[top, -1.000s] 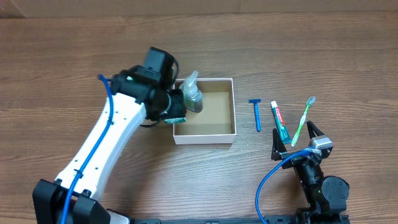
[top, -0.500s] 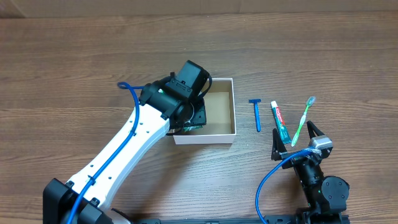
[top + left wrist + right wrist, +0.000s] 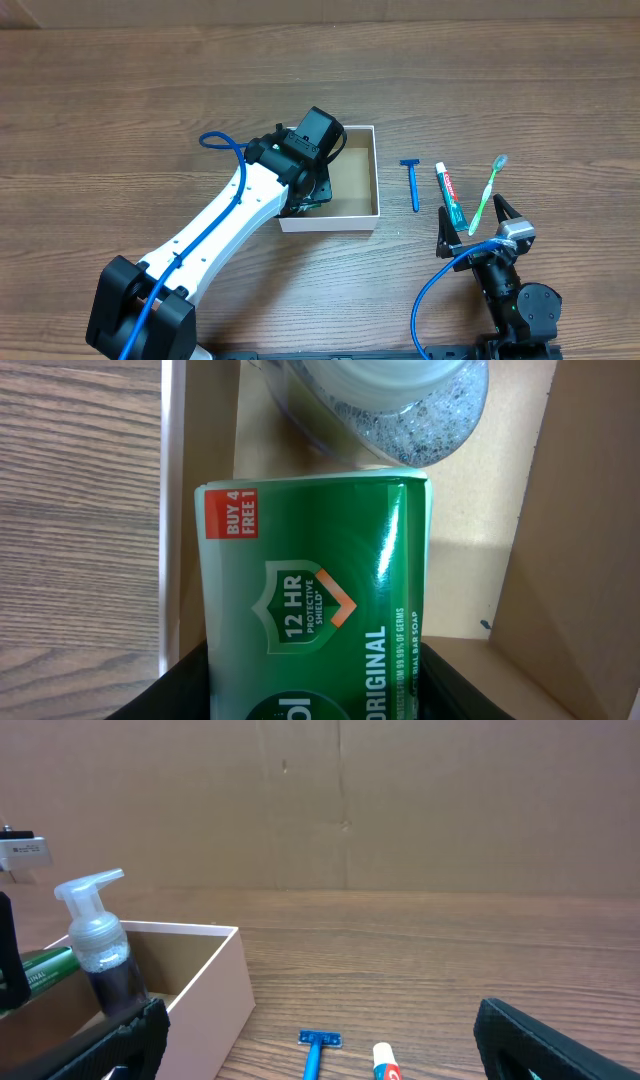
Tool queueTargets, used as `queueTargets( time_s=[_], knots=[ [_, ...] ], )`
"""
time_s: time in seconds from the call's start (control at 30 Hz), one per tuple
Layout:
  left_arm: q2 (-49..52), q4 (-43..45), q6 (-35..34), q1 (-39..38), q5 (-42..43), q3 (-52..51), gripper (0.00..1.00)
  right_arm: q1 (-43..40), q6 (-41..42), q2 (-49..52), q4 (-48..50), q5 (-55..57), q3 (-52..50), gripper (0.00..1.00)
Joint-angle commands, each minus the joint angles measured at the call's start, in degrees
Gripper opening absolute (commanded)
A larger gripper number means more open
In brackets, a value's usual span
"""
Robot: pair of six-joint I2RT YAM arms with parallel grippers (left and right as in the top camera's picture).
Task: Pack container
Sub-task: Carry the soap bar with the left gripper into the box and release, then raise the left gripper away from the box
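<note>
The left hand (image 3: pixel 318 685) pinches one green soap packet (image 3: pixel 315 580) between its dark fingers, down inside the single container (image 3: pixel 330 222) at the middle of the table (image 3: pixel 120 100). One clear pump bottle (image 3: pixel 100 955) stands upright just beyond the packet in the same box. To the right lie one blue razor (image 3: pixel 413 185), one toothpaste tube (image 3: pixel 451 195) and one toothbrush (image 3: pixel 487 195), side by side. The right hand (image 3: pixel 475 226), spread and empty, sits near them.

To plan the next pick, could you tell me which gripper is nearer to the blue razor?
Right. The right gripper sits open just right of the razor; the left gripper is farther off, inside the box, gripping a soap packet.
</note>
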Motion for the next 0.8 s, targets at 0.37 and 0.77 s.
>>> queueTargets(
  time_s=[0.37, 0.77],
  knots=[
    [-1.84, -3.17, 3.45, -0.37, 2.73, 7.78, 0.64, -0.17, -0.24, -0.5, 0.35, -0.33, -0.61, 1.0],
    [-1.88, -19.89, 4.7, 2.89, -7.87, 20.48, 0.63, -0.17, -0.24, -0.5, 0.35, -0.33, -0.61, 1.0]
  ],
)
